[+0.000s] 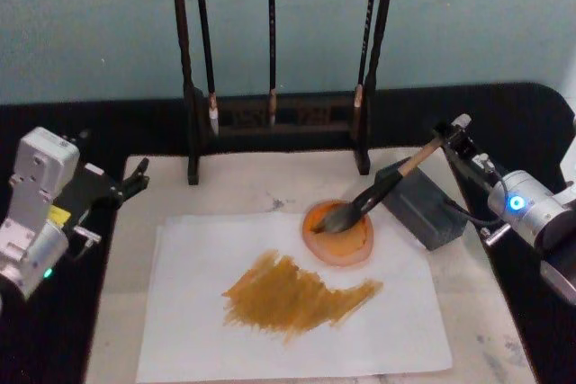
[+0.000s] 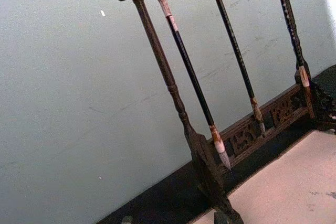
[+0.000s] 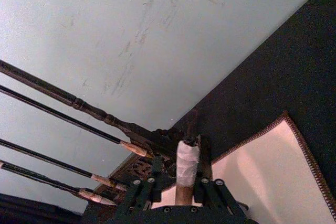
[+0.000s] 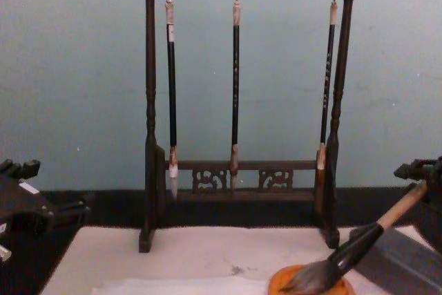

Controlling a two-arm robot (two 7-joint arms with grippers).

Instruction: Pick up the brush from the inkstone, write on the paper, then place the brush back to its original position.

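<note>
The brush (image 1: 382,188) lies slanted, its handle across the dark grey inkstone (image 1: 425,209) and its bushy bristles in an orange dish (image 1: 340,236). My right gripper (image 1: 450,138) is opening around the whitish handle end (image 3: 187,163), at the mat's far right. From the chest view the brush (image 4: 359,243) slopes down from that gripper (image 4: 418,170) into the dish (image 4: 311,284). The white paper (image 1: 207,330) lies flat on the mat and carries a broad brown smear (image 1: 297,299). My left gripper (image 1: 121,195) is parked open beside the mat's left edge.
A dark wooden rack (image 1: 274,119) with three thin brushes hanging from it stands across the back of the cream mat (image 1: 234,188). The rack (image 4: 235,177) is close behind the dish. Black cloth (image 1: 504,114) surrounds the mat; a pale wall lies behind.
</note>
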